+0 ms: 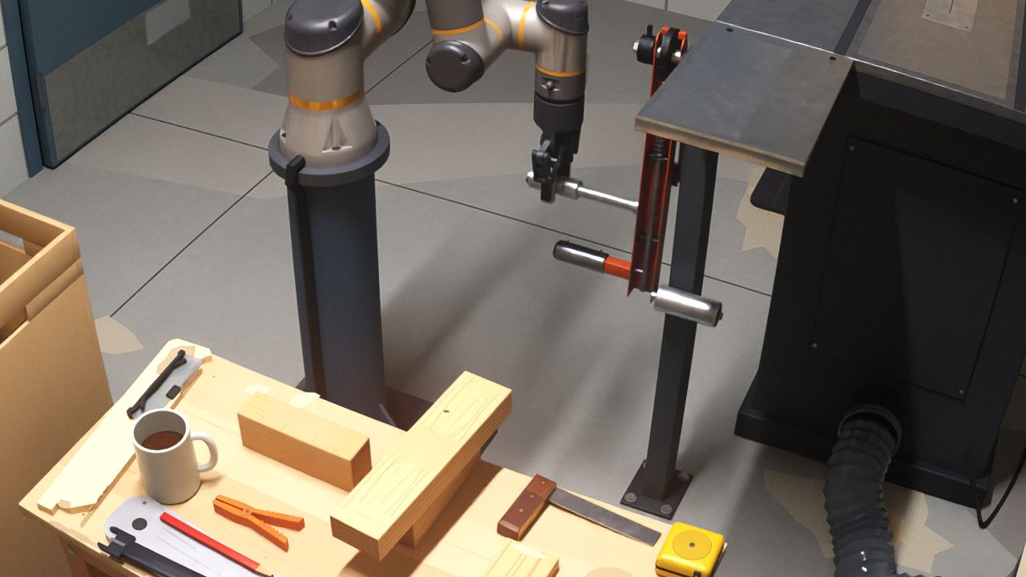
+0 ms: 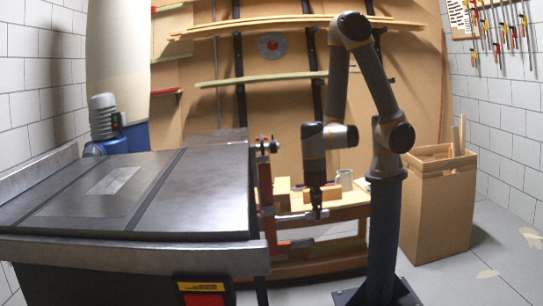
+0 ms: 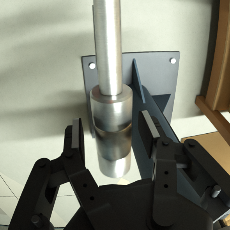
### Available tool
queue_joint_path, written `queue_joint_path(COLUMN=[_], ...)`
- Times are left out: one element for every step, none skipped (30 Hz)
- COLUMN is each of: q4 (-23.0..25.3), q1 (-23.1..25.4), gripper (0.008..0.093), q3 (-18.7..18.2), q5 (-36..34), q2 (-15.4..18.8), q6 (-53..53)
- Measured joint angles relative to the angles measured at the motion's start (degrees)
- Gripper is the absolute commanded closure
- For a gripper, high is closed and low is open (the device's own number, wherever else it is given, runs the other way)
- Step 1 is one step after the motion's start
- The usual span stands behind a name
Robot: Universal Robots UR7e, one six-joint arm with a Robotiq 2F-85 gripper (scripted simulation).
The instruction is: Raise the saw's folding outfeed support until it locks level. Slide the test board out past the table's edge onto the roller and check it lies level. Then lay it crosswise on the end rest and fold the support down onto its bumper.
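Observation:
At the saw table's [image 1: 746,108] outfeed edge the orange folding support [image 1: 654,179] hangs folded down along a dark post [image 1: 674,344]. A steel handle bar [image 1: 585,192] sticks out sideways from the support, with a thicker knob [image 3: 112,128] at its end. My gripper [image 1: 549,188] points down over that knob, open, with a finger on either side of it and holding nothing. Lower on the support are a roller [image 1: 685,305] and a black and orange end rest [image 1: 590,258]. The test board [image 1: 423,463] lies on the workbench, propped on a wood block.
The workbench [image 1: 287,474] also holds a second wood block [image 1: 305,439], a mug [image 1: 166,453], a clamp [image 1: 258,520], a handsaw [image 1: 172,538], a square [image 1: 574,511] and a tape measure [image 1: 689,549]. A cardboard box [image 1: 36,344] stands left, a dust hose [image 1: 861,488] right.

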State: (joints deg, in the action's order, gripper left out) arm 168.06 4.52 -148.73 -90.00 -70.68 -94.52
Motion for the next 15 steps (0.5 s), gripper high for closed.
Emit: queue_joint_path(q4=[0.0,0.0,0.0,0.01,0.01,0.01,0.01,0.01,0.01,0.01,0.01,0.01,0.01,0.01,0.01], q1=[0.0,0.0,0.0,0.0,0.0,0.0,0.0,0.0,0.0,0.0,0.0,0.0,0.0,0.0,0.0], gripper=[0.0434,0.0434,0.0434,0.0434,0.0434,0.0434,0.0439,0.0459,0.0479,0.0499,0.0519,0.0539,0.0559,0.0579,0.0599], q3=[0.0,0.0,0.0,0.0,0.0,0.0,0.0,0.0,0.0,0.0,0.0,0.0,0.0,0.0,0.0], q5=[0.0,0.0,0.0,0.0,0.0,0.0,0.0,0.0,0.0,0.0,0.0,0.0,0.0,0.0,0.0], q2=[0.0,0.0,0.0,0.0,0.0,0.01,0.01,0.01,0.01,0.01,0.01,0.01,0.01,0.01,0.01], q6=[0.0,0.0,0.0,0.0,0.0,0.0,0.0,0.0,0.0,0.0,0.0,0.0,0.0,0.0,0.0])
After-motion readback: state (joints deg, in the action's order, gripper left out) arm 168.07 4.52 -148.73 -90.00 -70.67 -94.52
